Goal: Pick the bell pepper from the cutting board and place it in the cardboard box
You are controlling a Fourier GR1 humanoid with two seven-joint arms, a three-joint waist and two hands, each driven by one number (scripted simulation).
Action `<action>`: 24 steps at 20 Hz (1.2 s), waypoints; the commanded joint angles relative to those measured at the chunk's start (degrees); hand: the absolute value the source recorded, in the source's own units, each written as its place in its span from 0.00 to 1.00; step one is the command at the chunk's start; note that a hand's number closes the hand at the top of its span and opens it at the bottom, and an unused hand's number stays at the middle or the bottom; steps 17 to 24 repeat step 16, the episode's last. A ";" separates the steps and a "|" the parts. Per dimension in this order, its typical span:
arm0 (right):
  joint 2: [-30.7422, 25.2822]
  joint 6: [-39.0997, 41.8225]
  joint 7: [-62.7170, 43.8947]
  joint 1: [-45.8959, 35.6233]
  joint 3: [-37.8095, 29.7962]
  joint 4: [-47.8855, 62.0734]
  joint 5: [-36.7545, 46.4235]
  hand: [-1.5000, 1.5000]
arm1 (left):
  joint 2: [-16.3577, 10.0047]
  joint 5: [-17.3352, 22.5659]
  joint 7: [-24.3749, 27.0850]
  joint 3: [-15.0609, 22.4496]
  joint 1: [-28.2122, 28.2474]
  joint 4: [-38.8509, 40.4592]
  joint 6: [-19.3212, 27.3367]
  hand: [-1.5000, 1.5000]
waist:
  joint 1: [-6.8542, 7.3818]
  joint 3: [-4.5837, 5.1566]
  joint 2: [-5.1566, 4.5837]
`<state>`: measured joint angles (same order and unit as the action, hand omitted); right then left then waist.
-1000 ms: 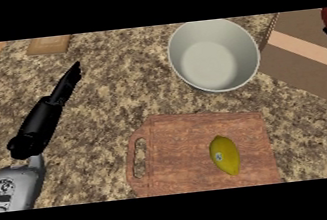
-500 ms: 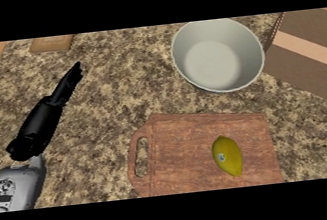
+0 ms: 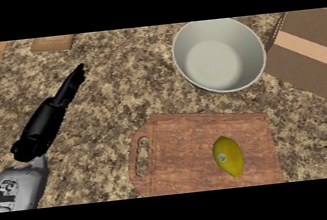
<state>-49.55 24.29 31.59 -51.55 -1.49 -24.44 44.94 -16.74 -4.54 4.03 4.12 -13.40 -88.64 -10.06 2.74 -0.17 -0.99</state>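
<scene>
Finding the yellow bell pepper (image 3: 228,155) lying lengthwise on the right half of the wooden cutting board (image 3: 178,145), well inside its edges, one tip toward the far side and a small sticker facing up. Resting flat there, so unlikely to roll. Looks long and smooth for a pepper from this steep angle, possibly just the way it is turned.

Not in the cardboard box (image 3: 311,59), then: that sits at the far right of the granite counter (image 3: 121,96), only partly in view, with a pale tape stripe across its top. Cannot tell from here whether it stands open. Between board and box, and just beside the box's near corner, a white bowl (image 3: 218,56) showing nothing inside. Worth carrying the pepper round or over it.

Board's handle slot (image 3: 143,157) turned to the left, toward the left hand (image 3: 42,127). Hand lying low over the counter, well apart from the board, fingers (image 3: 71,86) straight and together, pointing away up the counter, holding nothing. Placed as if parked out of the way, not aimed at the pepper.

Only a small black tip of the right hand in view, at the far right edge over the box. Given pepper and box both on the right, probably the better-placed hand for the lift and carry.

Small wooden block (image 3: 52,43) at the far left edge, apart from everything else and of no bearing on the job.
</scene>
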 commanded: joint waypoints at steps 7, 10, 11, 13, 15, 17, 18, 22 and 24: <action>2.69 7.01 0.76 -7.05 -25.29 12.52 -25.02 0.00 | -0.28 -0.13 1.03 -1.11 0.47 1.15 0.23 0.50 | -1.05 -0.08 0.25; 0.81 8.05 -5.38 -9.12 -30.10 17.10 -29.40 0.00 | 0.36 0.14 -0.17 -1.13 -2.38 0.68 0.38 0.50 | -0.73 -0.05 -0.11; -1.02 7.57 -6.06 -7.96 -31.38 18.43 -30.32 0.00 | 1.32 -0.71 0.33 -0.35 -0.90 1.25 1.27 0.50 | -0.48 -0.09 -0.41; -2.38 6.93 -8.18 -8.10 -33.33 19.74 -32.15 0.00 | 0.17 -0.97 1.22 0.31 0.97 -0.06 -0.22 0.50 | 0.37 -0.09 -0.34; -3.59 5.02 -8.71 -8.17 -34.33 19.29 -33.04 0.00 | 0.57 -0.27 -0.69 -0.45 -2.35 -0.18 -0.03 0.50 | 0.60 -0.16 -0.59; -3.78 5.35 -7.39 -6.31 -34.53 19.15 -33.28 0.00 | 1.25 -0.01 -1.76 -0.10 -2.56 -1.51 0.20 0.50 | 0.57 -0.20 -0.54; -3.78 5.35 -7.39 -6.31 -34.53 19.15 -33.28 0.00 | 1.25 -0.01 -1.76 -0.10 -2.56 -1.51 0.20 0.50 | 0.57 -0.20 -0.54; -3.78 5.35 -7.39 -6.31 -34.53 19.15 -33.28 0.00 | 1.25 -0.01 -1.76 -0.10 -2.56 -1.51 0.20 0.50 | 0.57 -0.20 -0.54; -3.78 5.35 -7.39 -6.31 -34.53 19.15 -33.28 0.00 | 1.25 -0.01 -1.76 -0.10 -2.56 -1.51 0.20 0.50 | 0.57 -0.20 -0.54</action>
